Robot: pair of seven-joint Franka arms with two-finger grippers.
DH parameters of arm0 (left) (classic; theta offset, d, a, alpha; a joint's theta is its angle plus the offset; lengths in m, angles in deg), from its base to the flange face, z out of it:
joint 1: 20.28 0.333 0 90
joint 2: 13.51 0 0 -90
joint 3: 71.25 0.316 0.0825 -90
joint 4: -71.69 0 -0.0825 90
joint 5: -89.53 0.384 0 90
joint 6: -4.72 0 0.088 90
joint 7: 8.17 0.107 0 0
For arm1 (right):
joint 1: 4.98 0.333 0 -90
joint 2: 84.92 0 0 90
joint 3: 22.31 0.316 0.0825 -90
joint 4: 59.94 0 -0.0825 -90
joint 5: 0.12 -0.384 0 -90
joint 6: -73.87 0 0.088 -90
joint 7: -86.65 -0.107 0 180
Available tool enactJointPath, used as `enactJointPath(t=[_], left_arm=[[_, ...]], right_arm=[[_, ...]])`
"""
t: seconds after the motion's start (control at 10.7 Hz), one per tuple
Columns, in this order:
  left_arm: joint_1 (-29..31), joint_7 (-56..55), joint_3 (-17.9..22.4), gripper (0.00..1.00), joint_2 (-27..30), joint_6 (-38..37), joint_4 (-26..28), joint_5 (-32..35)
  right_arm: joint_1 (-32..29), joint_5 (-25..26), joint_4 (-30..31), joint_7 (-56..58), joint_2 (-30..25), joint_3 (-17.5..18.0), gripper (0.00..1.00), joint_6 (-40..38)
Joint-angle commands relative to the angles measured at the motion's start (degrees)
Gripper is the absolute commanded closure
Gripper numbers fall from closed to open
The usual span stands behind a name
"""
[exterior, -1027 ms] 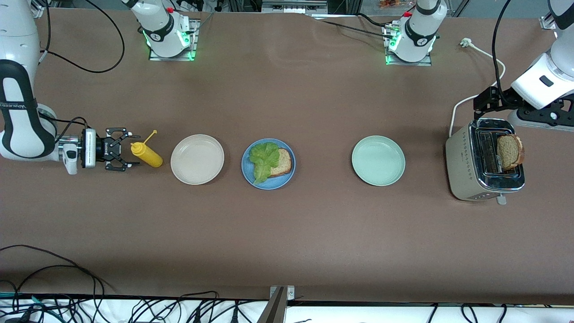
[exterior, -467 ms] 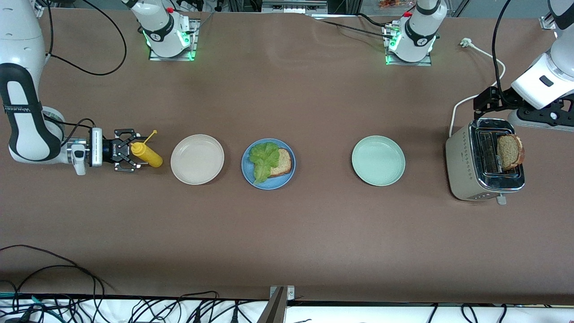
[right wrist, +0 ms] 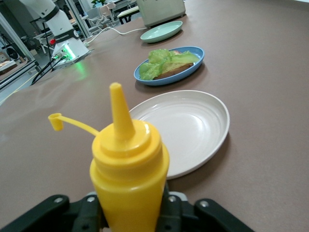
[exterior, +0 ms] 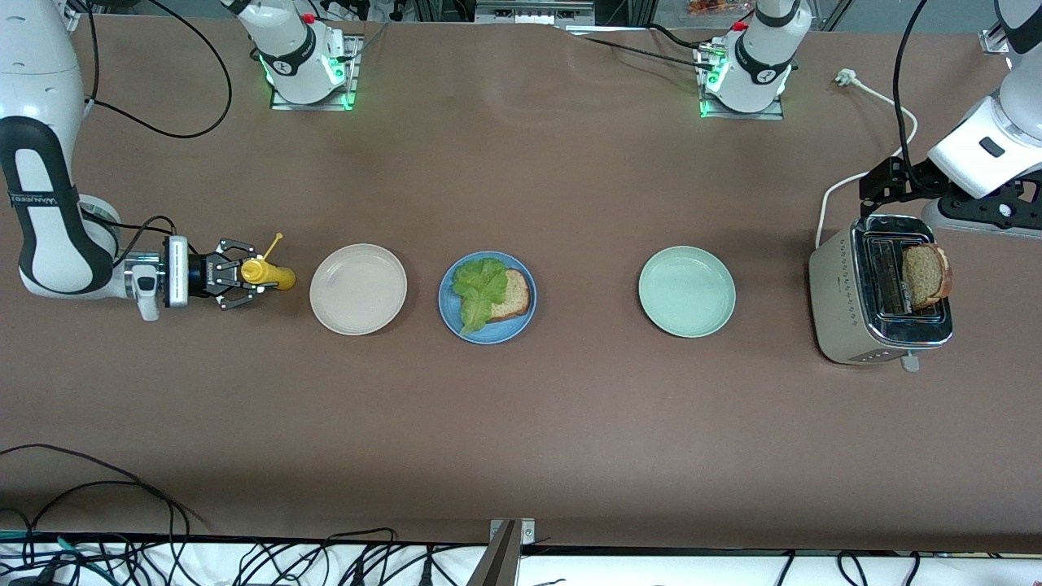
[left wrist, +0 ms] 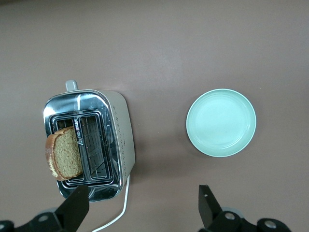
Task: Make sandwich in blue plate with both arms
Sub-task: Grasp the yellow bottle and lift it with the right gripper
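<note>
On the blue plate (exterior: 488,335) a slice of toast (exterior: 517,295) lies under a green lettuce leaf (exterior: 479,289); the right wrist view shows the plate (right wrist: 190,67) and leaf (right wrist: 166,59) too. A second toast slice (exterior: 925,275) stands in the toaster (exterior: 847,313), also seen as the slice (left wrist: 65,154) in the left wrist view. My right gripper (exterior: 244,277) is shut on a yellow squeeze bottle (exterior: 267,275), gripping the bottle (right wrist: 128,169) at its body. My left gripper (left wrist: 140,205) hangs open and holds nothing, over the white cord beside the toaster (left wrist: 118,140).
A cream-white plate (exterior: 358,289) sits between the bottle and the blue plate. A mint-green plate (exterior: 687,291) lies between the blue plate and the toaster. The toaster's white cord (exterior: 838,191) runs to a loose plug on the table.
My right gripper has moved up to the yellow bottle and shut on it; the bottle has turned a little. The left arm has not moved.
</note>
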Motion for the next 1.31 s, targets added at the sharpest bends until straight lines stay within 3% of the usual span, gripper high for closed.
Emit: enactJointPath(t=[0.0, 0.28, 0.65, 0.84, 1.21], left_arm=[[-0.41, 0.38, 0.18, 0.00, -0.07, 0.14, -0.65, 0.93], [-0.41, 0.38, 0.18, 0.00, -0.07, 0.14, -0.65, 0.93], [-0.41, 0.38, 0.18, 0.00, -0.07, 0.14, -0.65, 0.93], [-0.41, 0.47, 0.18, 0.00, -0.07, 0.14, -0.65, 0.93], [-0.50, 0.47, 0.18, 0.00, -0.07, 0.14, -0.65, 0.93]], right_arm=[[0.02, 7.93, -5.32, -13.94, -1.16, 1.89, 0.99, -0.95], [0.02, 21.36, -11.03, -34.49, -5.64, 7.59, 0.99, -1.30], [2.55, 39.31, -24.72, -60.69, -3.56, 16.73, 0.99, -8.06], [10.35, 47.66, -27.66, -68.64, -3.37, 17.90, 0.99, -7.98], [24.23, 60.85, -27.76, -80.85, -2.84, 17.99, 0.98, -6.58]])
